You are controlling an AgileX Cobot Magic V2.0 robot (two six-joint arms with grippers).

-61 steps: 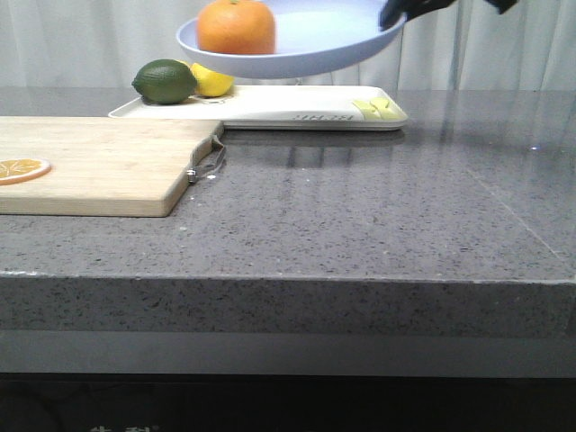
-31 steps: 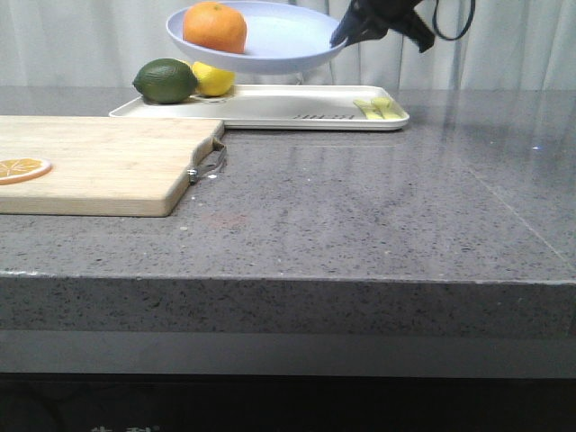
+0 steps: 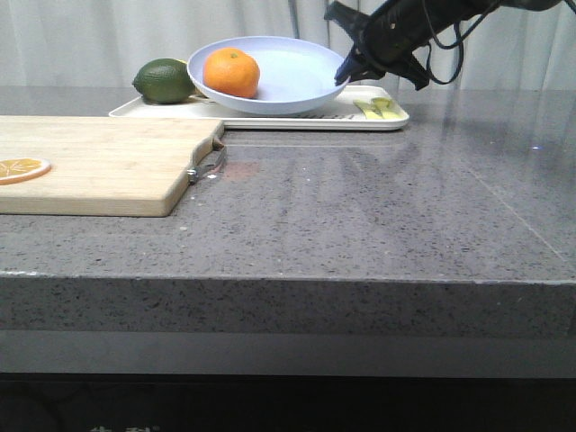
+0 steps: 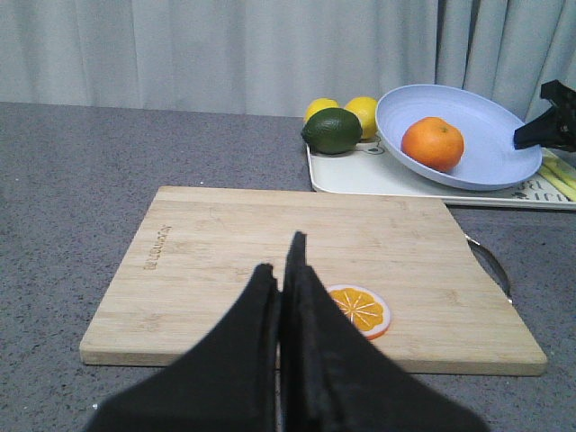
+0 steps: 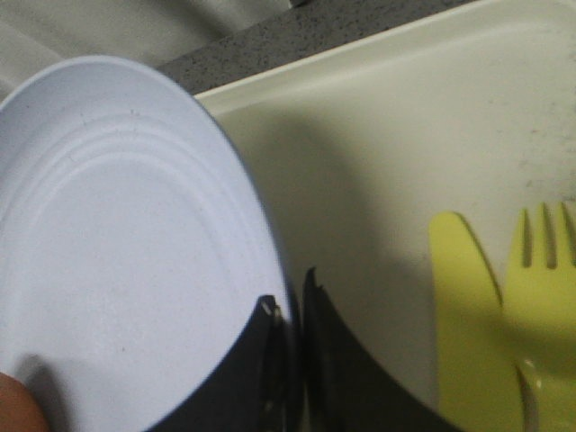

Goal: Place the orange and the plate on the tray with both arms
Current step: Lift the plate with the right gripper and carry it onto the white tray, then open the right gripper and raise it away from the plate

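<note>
Right gripper [image 3: 346, 72] pinches the plate [image 3: 288, 76] rim, plate tilted on the tray [image 3: 270, 114], orange [image 3: 231, 72] inside. Our left gripper [image 4: 283, 297] is closed, empty, above the cutting board [image 4: 225, 243].

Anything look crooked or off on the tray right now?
The plate sits tilted, not flat: the right gripper is pinching its raised rim, while the opposite side is down on the tray. The orange has settled toward that low side. Nothing is spilled or damaged.
</note>
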